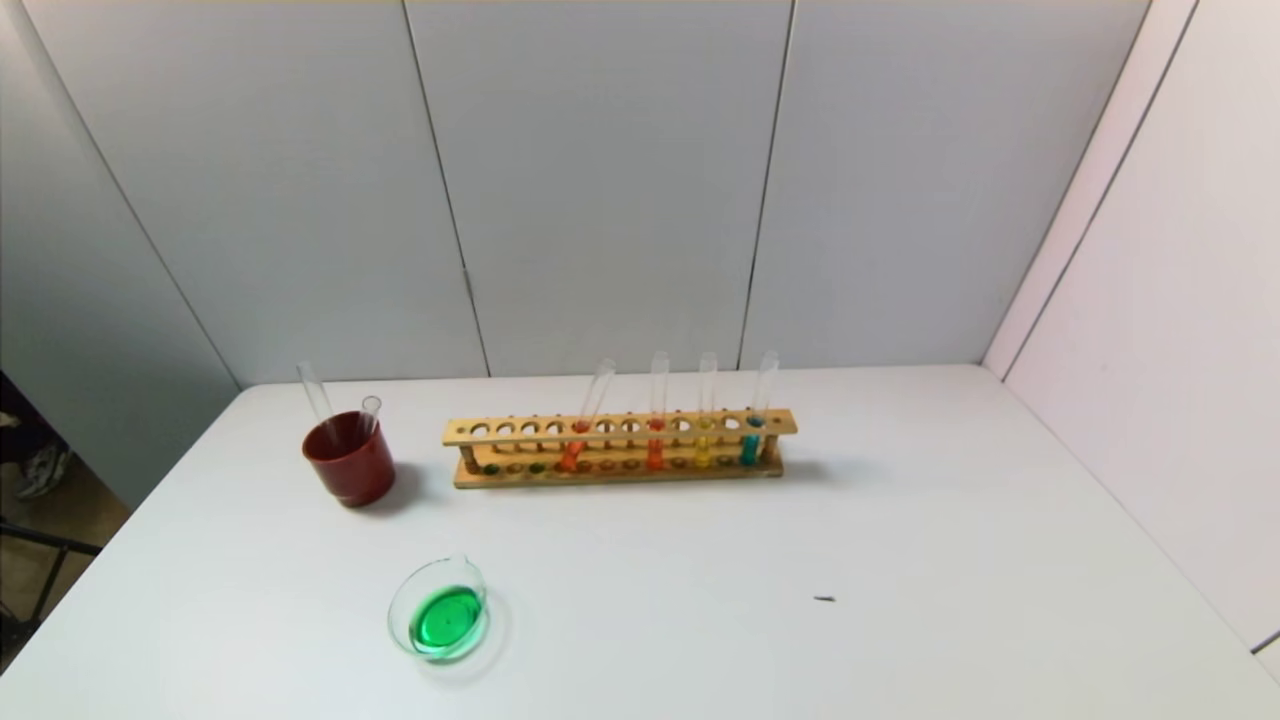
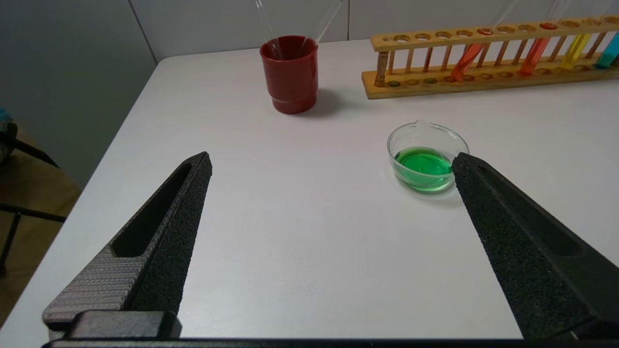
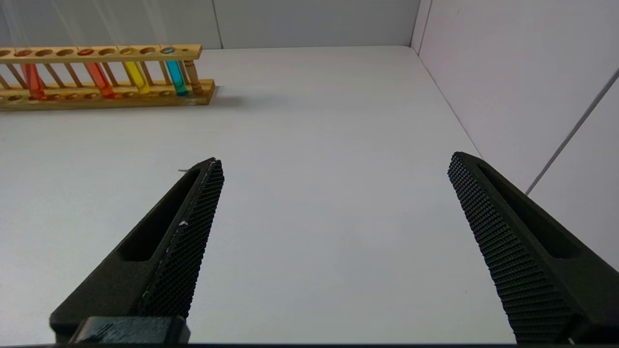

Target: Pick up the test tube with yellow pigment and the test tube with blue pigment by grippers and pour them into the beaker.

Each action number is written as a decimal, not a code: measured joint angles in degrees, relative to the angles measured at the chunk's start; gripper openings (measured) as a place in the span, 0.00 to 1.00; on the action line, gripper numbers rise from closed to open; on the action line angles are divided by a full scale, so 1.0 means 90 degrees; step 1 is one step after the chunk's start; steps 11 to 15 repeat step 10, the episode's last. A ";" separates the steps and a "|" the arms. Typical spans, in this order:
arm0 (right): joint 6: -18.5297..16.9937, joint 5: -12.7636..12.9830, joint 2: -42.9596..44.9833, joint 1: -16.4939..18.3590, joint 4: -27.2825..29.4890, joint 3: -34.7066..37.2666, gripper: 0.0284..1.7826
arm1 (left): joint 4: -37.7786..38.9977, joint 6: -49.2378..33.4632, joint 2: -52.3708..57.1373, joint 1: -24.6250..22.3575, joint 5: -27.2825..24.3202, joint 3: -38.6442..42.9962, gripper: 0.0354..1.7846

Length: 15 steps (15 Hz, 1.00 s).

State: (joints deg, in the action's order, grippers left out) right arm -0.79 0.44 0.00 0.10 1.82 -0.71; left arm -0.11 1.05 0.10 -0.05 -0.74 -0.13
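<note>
Both empty, wide-open, the right gripper faces the slender yellow-pigment glass tube and blue-pigment tube, upright-leaning in the wooden rack ahead; the left gripper sits nearer the green-filled glass beaker.

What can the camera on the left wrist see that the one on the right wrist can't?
Only the left wrist view shows the red cup with two empty tubes, the beaker holding green liquid, and the open left gripper.

Only the right wrist view shows the open right gripper and the wall beside the table's right edge.

Both show the wooden rack with the yellow tube, the blue tube and orange-red tubes, and the white table.
</note>
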 joint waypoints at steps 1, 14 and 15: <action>0.0000 0.0000 0.0000 0.0000 0.0003 0.0000 0.95 | 0.0004 -0.0099 0.0001 0.0000 0.0049 0.0004 0.98; -0.0007 0.0000 0.0000 0.0000 0.0000 0.0008 0.95 | 0.0004 -0.0114 0.0001 -0.0003 0.0056 0.0015 0.98; -0.0007 0.0000 0.0000 0.0000 0.0000 0.0008 0.95 | 0.0004 -0.0114 0.0001 -0.0003 0.0056 0.0015 0.98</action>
